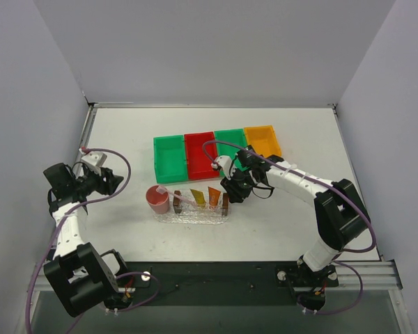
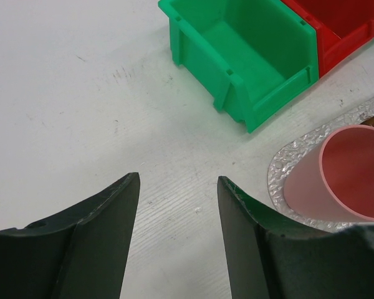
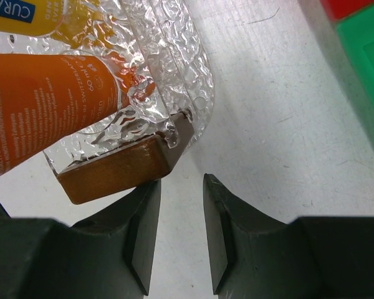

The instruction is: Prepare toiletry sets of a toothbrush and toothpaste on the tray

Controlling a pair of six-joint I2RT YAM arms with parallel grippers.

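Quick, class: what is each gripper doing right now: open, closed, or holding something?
Left gripper: open, holding nothing.
Right gripper: slightly open, holding nothing, just beside the end of the tray.

a lab test cell: white table (image 1: 125,229), plain grey walls (image 1: 216,49).

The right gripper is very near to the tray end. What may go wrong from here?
1. The right gripper, open and empty, sits beside the brown handle block of the tray; a careless move may push the tray and shift the orange tube.
2. The pink cup stands by the other end, so a shove might tip it.
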